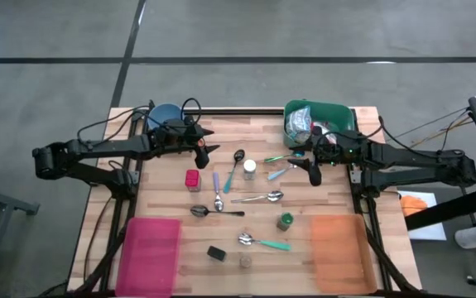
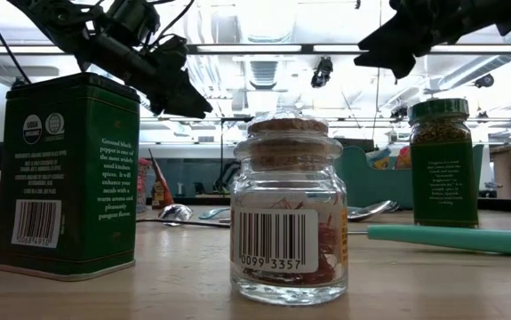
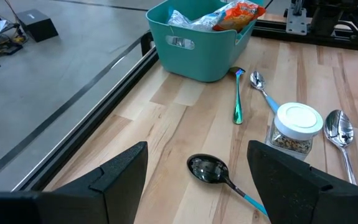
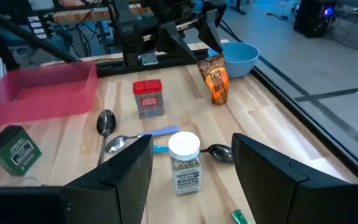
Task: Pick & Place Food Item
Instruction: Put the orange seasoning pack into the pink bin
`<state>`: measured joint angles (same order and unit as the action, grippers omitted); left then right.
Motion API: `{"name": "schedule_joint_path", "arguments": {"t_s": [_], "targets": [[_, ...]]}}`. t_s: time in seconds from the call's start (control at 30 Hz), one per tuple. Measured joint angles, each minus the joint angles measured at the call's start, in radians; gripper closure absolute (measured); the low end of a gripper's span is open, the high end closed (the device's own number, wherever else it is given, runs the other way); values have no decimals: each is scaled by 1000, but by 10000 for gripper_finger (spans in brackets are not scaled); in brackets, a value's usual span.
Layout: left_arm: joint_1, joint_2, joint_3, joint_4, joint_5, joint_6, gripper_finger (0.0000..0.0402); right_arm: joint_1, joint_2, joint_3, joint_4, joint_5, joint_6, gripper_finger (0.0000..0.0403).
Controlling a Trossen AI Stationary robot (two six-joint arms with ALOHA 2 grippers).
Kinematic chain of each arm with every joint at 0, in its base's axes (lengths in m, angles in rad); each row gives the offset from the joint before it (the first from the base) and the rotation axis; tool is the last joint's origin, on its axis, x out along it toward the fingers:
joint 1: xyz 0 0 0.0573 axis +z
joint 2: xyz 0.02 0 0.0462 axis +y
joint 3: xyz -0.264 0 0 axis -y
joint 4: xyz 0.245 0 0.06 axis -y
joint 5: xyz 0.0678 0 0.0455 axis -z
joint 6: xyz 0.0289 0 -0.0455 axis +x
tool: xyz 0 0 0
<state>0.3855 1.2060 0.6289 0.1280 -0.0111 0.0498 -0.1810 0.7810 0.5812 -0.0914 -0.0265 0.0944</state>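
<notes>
Beside the blue bowl (image 1: 165,113), a snack packet (image 4: 216,79) stands near the left gripper (image 1: 205,150).

An orange snack bag (image 4: 215,79) stands upright on the bench, beside the blue bowl (image 4: 240,57). More packets (image 3: 211,17) fill the teal bin (image 3: 194,51) at the far right.

Surface (image 1: 246,112): pale wood planks. Bin (image 3: 197,43): teal. Bowl (image 4: 240,57): light blue. Tray (image 1: 148,252): pink; second tray (image 1: 338,252): orange. Small tin (image 4: 149,98): red, patterned label. Tin (image 2: 67,173): dark green, white barcode. Jar (image 3: 294,127): clear, white lid. Snack bag (image 4: 216,79): orange-brown. Spoon handle (image 2: 455,238): turquoise. Both end effectors: black.
</notes>
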Motion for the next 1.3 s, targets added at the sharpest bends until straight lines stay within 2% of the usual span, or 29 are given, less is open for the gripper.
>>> {"name": "schedule_joint_path", "arguments": {"t_s": [0.27,0.53,0.67,0.83,1.0,1.07,1.1,1.17,1.3], "targets": [[0,0,0,-6,0,7,126,0,15,-1,-3,0,15,189],[0,1,1,-149,0,11,126,0,26,-2,-2,0,16,189],[0,2,0,-154,-1,52,126,0,34,-2,-2,0,18,189],[0,2,0,-156,0,-13,126,0,36,-2,-2,0,18,189],[0,2,6,-136,5,-157,126,0,38,-2,-2,0,18,189],[0,-3,53,-229,1,-174,126,0,38,-2,-2,0,18,189],[-1,-11,87,-321,-26,-178,126,0,38,-2,-2,0,18,189],[-20,-16,176,-512,-147,-216,126,0,39,-2,-2,0,18,189],[-76,-15,358,-856,-465,-493,126,0,39,-2,-2,0,18,189]]}}
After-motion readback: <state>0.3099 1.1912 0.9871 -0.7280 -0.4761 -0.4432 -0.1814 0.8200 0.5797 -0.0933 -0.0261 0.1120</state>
